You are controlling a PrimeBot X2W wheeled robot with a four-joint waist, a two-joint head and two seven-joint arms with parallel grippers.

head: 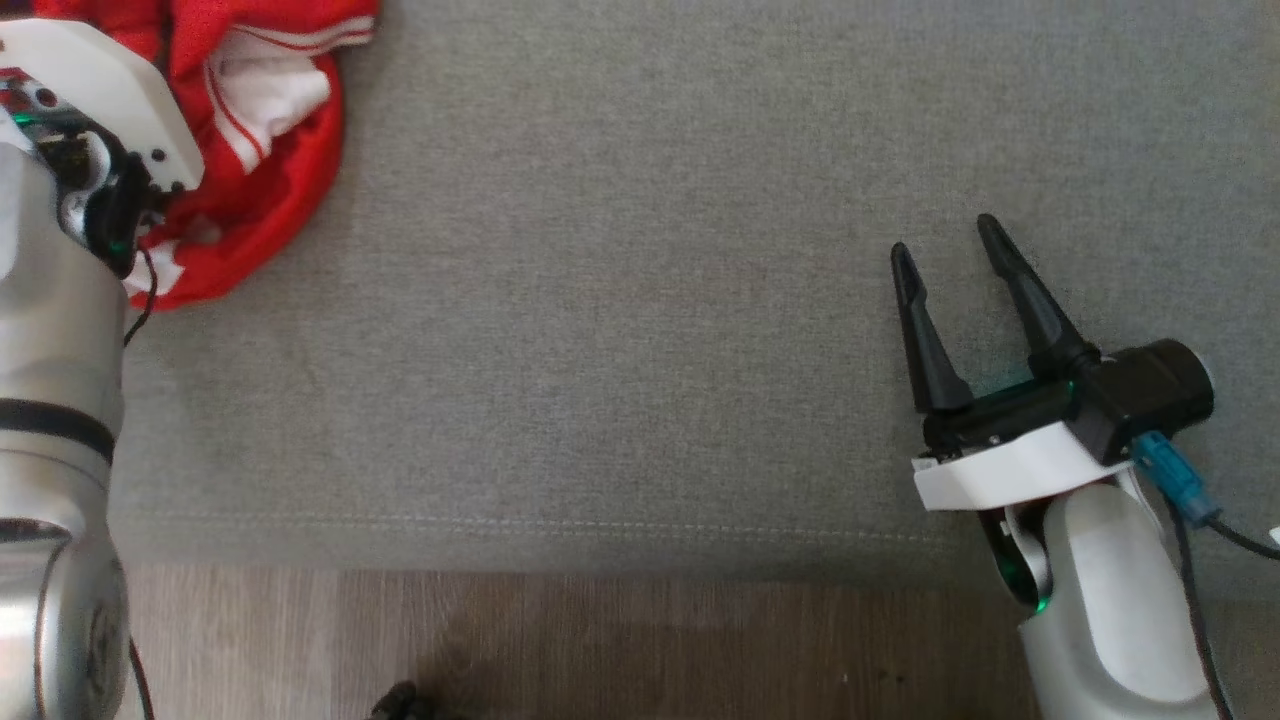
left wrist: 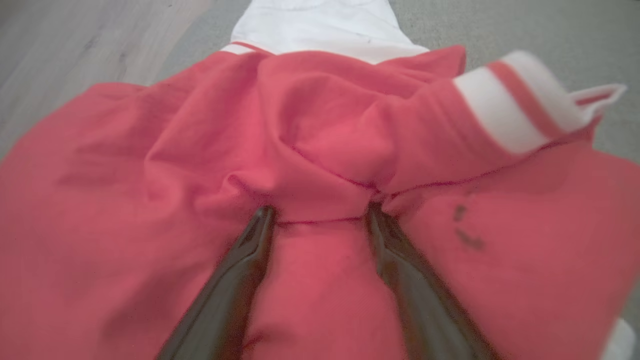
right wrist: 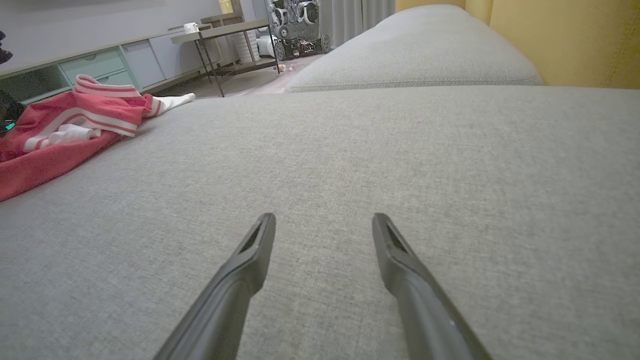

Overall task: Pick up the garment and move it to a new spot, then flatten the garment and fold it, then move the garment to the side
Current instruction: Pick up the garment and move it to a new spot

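Red garment (head: 270, 150) is bunched at the sofa's (head: 620, 300) far left. Left tool (left wrist: 320, 215) is spread wide, tips seemingly poking the fabric (blurry). Right tool (head: 944, 236) is spread too, near the front edge with loads of bare sofa around it.

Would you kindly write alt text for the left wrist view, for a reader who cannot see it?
The left pincer, its two dark fingers spread open, has its tips against a bunched fold of a crumpled red garment with white striped trim. Beyond the garment lie the grey sofa cushion and a strip of wooden floor.
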